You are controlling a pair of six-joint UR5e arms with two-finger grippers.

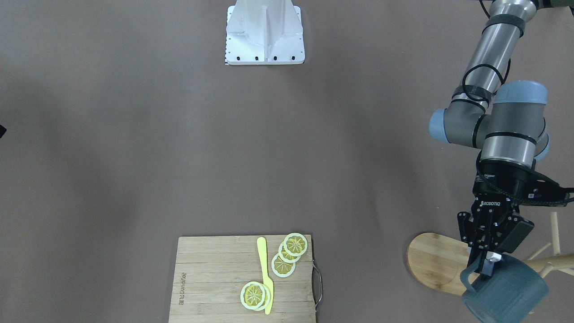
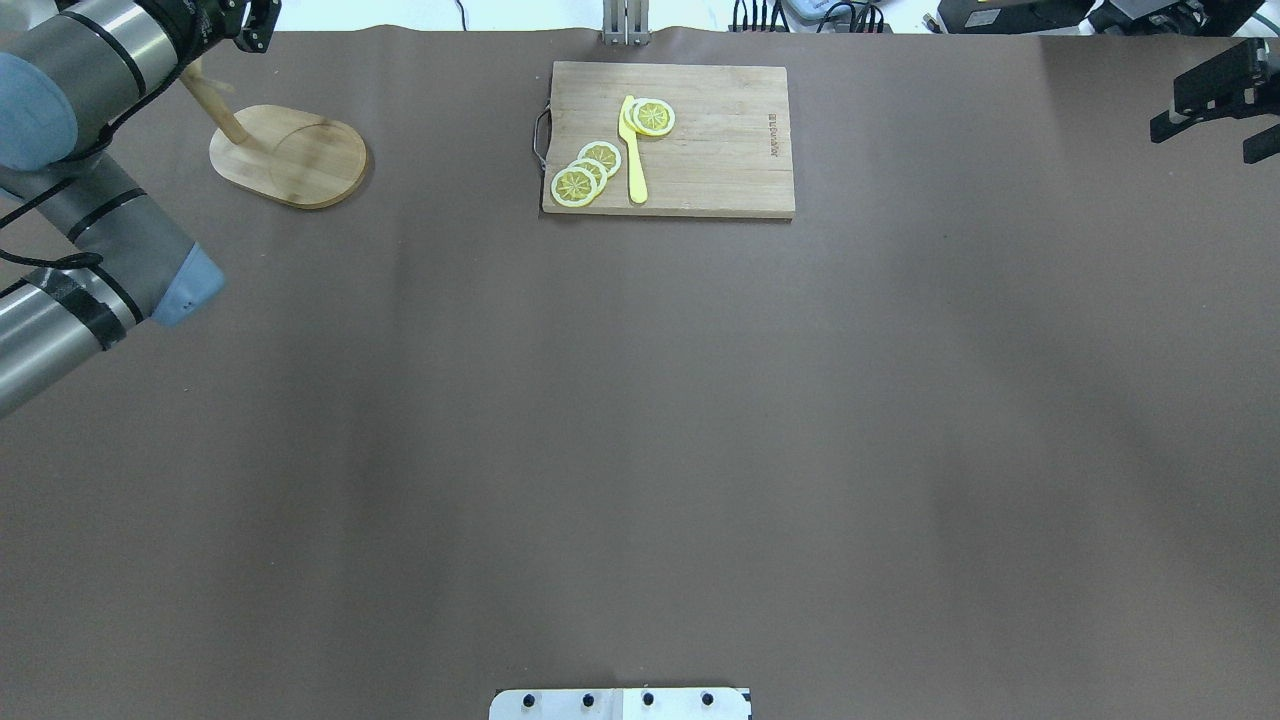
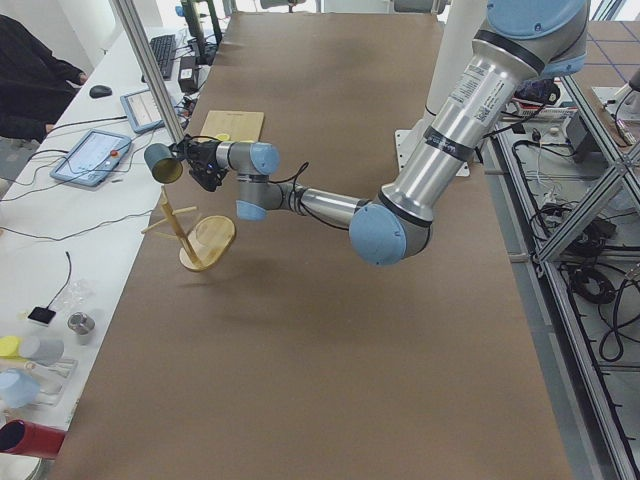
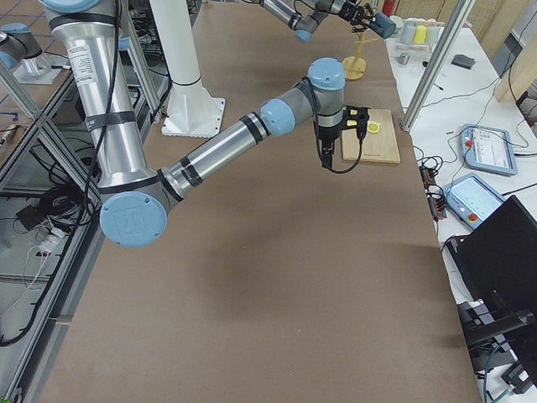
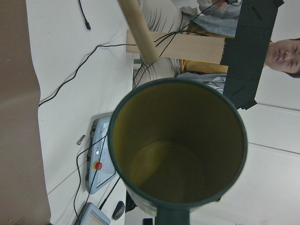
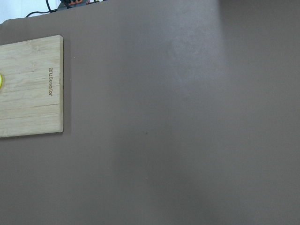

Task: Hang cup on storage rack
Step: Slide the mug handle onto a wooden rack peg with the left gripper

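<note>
My left gripper [image 1: 487, 264] is shut on the handle of the dark blue-grey cup [image 1: 506, 291] and holds it in the air, tipped on its side. The loop handle [image 1: 468, 276] points toward the rack's oval base [image 1: 432, 262]. The cup hangs close to the top of the wooden storage rack's pole [image 1: 558, 264]; from the exterior left view [image 3: 162, 163] it is just above the pegs. In the left wrist view the cup's olive inside [image 5: 178, 150] fills the frame, with the pole end [image 5: 138, 30] above it. My right gripper [image 2: 1215, 100] is open and empty at the far right.
A slatted wooden cutting board [image 1: 215, 278] with lemon slices [image 1: 287, 253] and a yellow knife [image 1: 265, 273] lies mid-table at the far edge. The robot's white base plate [image 1: 264, 36] is at the near side. Operator tablets and cables lie beyond the table edge [image 3: 95, 150].
</note>
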